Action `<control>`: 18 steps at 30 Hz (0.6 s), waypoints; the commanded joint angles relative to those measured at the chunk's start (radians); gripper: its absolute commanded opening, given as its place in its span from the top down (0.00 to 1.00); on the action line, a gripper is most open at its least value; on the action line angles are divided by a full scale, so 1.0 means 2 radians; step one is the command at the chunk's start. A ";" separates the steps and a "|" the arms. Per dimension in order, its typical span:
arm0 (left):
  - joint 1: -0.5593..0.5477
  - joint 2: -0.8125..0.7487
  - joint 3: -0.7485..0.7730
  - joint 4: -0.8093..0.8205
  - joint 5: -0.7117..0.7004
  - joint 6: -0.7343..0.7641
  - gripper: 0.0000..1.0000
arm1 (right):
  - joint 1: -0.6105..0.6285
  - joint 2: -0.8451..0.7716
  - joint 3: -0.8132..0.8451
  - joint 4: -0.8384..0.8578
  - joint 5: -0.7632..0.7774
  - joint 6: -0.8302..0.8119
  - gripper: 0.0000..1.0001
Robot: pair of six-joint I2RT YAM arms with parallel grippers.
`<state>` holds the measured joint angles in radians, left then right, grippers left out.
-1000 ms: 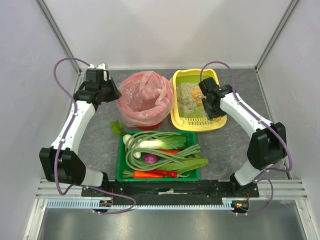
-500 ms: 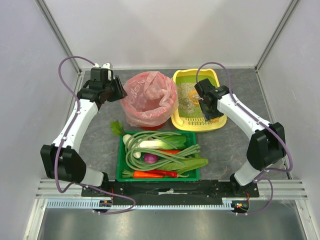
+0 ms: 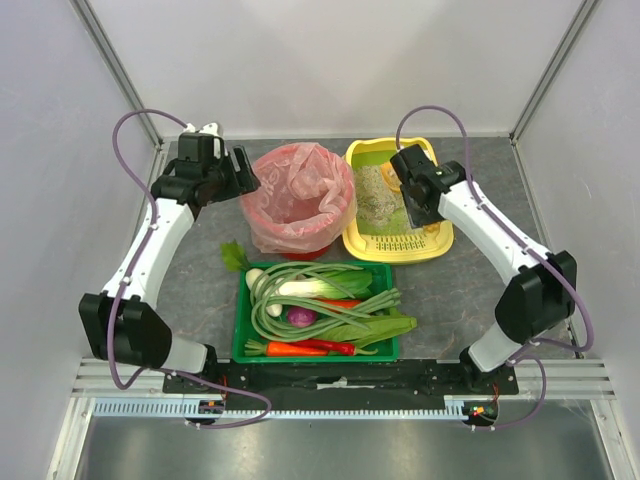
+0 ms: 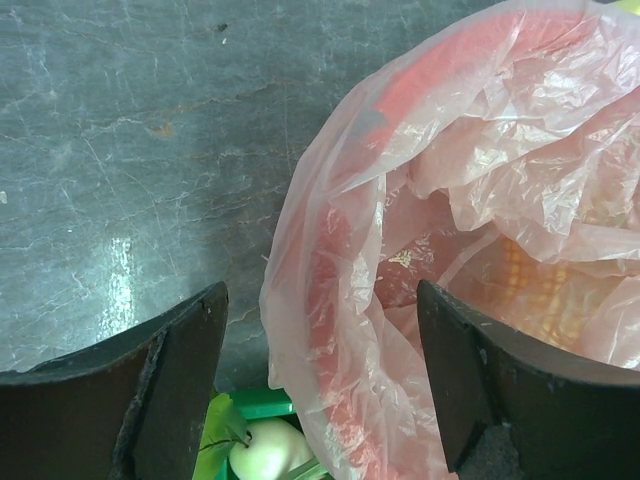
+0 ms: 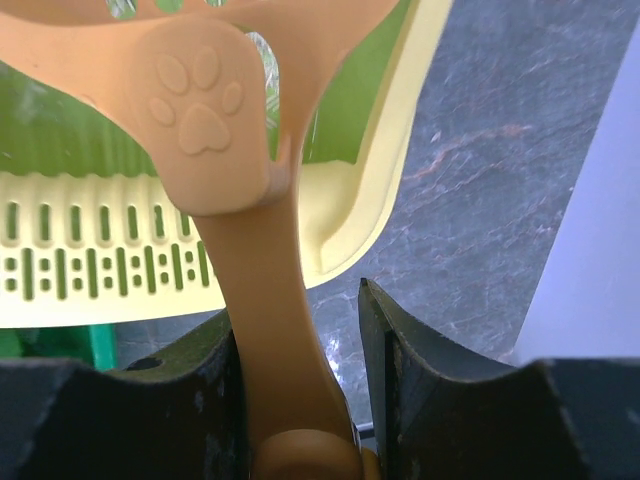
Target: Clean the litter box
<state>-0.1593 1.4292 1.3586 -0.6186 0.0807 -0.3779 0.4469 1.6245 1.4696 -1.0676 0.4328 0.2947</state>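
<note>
The yellow litter box with green lining and grey-beige litter stands at the back right. My right gripper hovers over its right side, shut on the handle of an orange scoop with a paw print. In the right wrist view that gripper looks down on the box's slotted yellow rim. My left gripper is open at the left edge of the pink bag. In the left wrist view its jaws stand wide either side of the bag's rim, without touching it.
The red bin with the pink bag stands just left of the litter box. A green tray of vegetables lies in front of both, its corner in front of my left gripper. White walls enclose the grey table.
My left gripper has opened at the bag's edge. My right gripper has risen slightly over the litter box with the scoop.
</note>
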 commanded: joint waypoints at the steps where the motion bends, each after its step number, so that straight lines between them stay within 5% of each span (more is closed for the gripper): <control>1: -0.002 -0.040 0.019 0.019 -0.028 0.013 0.17 | 0.011 -0.038 0.068 -0.007 0.039 0.005 1.00; 18: -0.002 -0.065 0.011 0.039 -0.040 0.018 0.15 | 0.157 0.041 0.245 -0.026 0.067 -0.126 1.00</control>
<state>-0.1593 1.3415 1.3842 -0.5880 0.0181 -0.3653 0.7128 1.6432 1.9064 -1.0878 0.5171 0.1356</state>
